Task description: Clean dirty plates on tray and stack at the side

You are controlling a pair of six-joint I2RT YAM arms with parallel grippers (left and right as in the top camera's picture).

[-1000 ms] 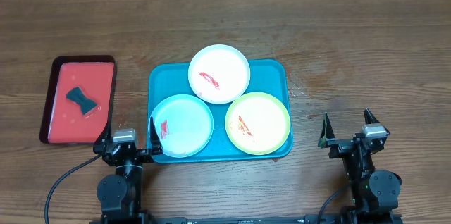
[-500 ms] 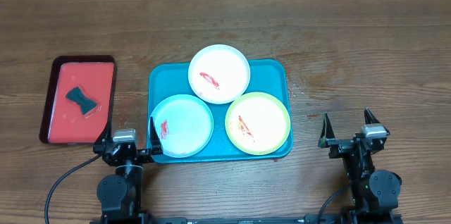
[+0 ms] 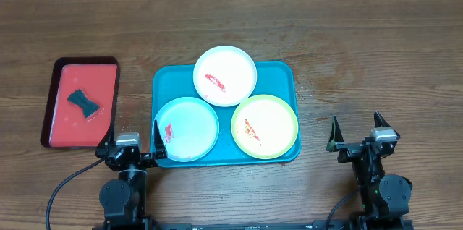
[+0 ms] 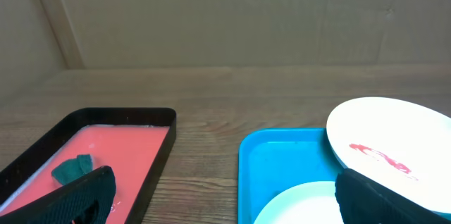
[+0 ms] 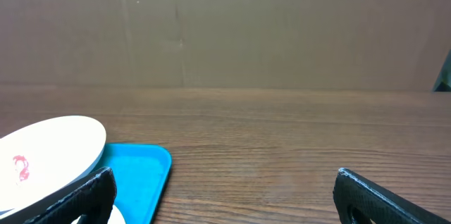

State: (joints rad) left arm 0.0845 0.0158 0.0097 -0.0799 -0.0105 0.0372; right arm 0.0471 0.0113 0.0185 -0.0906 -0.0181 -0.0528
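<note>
The teal tray (image 3: 281,75) lies mid-table and holds three plates, each with a red smear. The white plate (image 3: 225,75) rests at the back, overlapping the other two. The light blue plate (image 3: 187,129) is front left and the yellow-green plate (image 3: 265,126) front right. My left gripper (image 3: 133,142) is open and empty at the front, by the tray's left front corner. My right gripper (image 3: 354,136) is open and empty, right of the tray. The left wrist view shows the tray (image 4: 271,160), the white plate (image 4: 394,146) and the blue plate (image 4: 296,206). The right wrist view shows the tray (image 5: 144,168) and the white plate (image 5: 49,146).
A smaller red tray with a dark rim (image 3: 81,102) lies at the left and holds a dark teal sponge (image 3: 85,103). It also shows in the left wrist view (image 4: 106,146) with the sponge (image 4: 70,170). A brown wall stands behind the table.
</note>
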